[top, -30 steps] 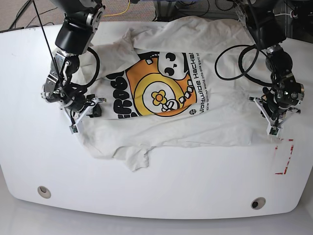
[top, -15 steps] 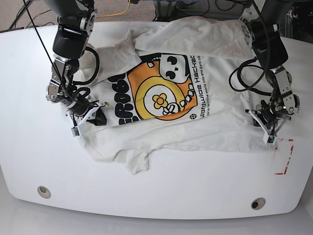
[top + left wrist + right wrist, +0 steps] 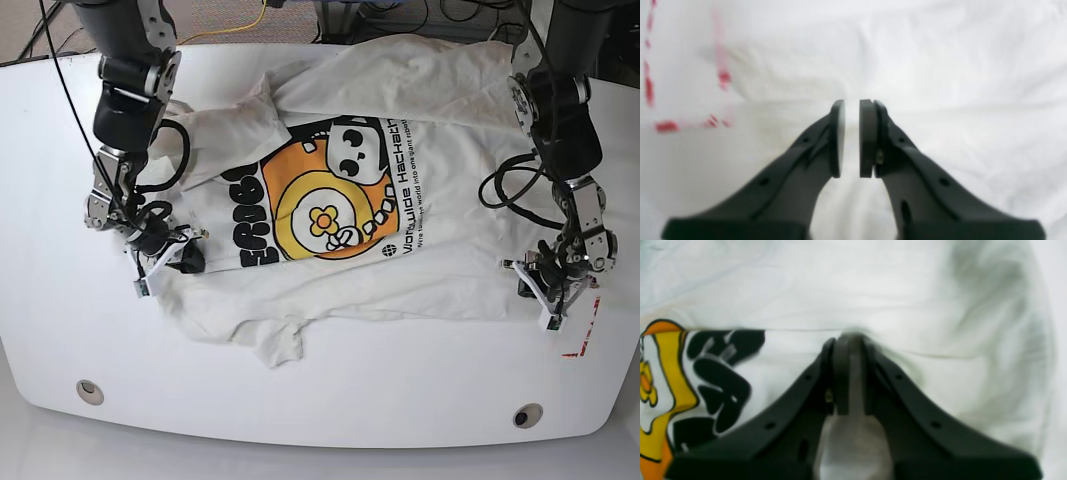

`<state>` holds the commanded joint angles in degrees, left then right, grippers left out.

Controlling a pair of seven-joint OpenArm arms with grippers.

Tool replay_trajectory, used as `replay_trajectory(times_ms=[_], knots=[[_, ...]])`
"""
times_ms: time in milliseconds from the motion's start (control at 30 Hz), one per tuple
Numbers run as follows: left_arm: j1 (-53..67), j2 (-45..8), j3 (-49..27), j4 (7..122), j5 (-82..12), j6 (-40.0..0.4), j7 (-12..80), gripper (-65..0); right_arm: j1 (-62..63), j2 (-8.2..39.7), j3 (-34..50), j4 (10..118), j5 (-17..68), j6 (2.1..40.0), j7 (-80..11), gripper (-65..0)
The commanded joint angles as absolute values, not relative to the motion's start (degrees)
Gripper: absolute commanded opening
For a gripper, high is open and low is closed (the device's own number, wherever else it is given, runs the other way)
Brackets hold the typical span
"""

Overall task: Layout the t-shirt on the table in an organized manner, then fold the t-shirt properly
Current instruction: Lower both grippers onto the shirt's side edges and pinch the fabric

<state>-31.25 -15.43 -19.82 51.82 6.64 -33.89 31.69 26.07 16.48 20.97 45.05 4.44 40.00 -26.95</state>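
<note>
- Pinching a fold of cloth, the right pincer (image 3: 850,373) has its pads pressed together on the t-shirt (image 3: 350,200) at the shirt's 9 o'clock edge, beside the black lettering (image 3: 716,380).
- The left pincer (image 3: 851,138) has its pads closed on the cloth, at the shirt's 4 o'clock corner near the red tape mark (image 3: 585,335).
- The shirt lies print-up on the bench (image 3: 400,400) but rumpled: layout looks only partly done, and no fold has begun.
</note>
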Motion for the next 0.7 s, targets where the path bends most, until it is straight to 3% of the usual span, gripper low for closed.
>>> replay_trajectory(times_ms=[433,567,700], knots=[[-33.54,-16.31,-19.82,51.74,6.46,-33.89,31.6,-54.9,27.65,18.24,20.44,45.49,4.35,40.0,-24.13,-58.5],[-33.63,-16.31,-20.0,53.67,6.29,-34.15,31.87,-54.9,27.21,17.89,20.44,50.33,4.79,40.0,-24.75,-58.3],[-33.1,-16.22,-20.18,57.1,6.29,-34.24,32.84,-54.9,25.71,16.57,20.53,56.57,4.88,40.0,-30.2,-52.3]])
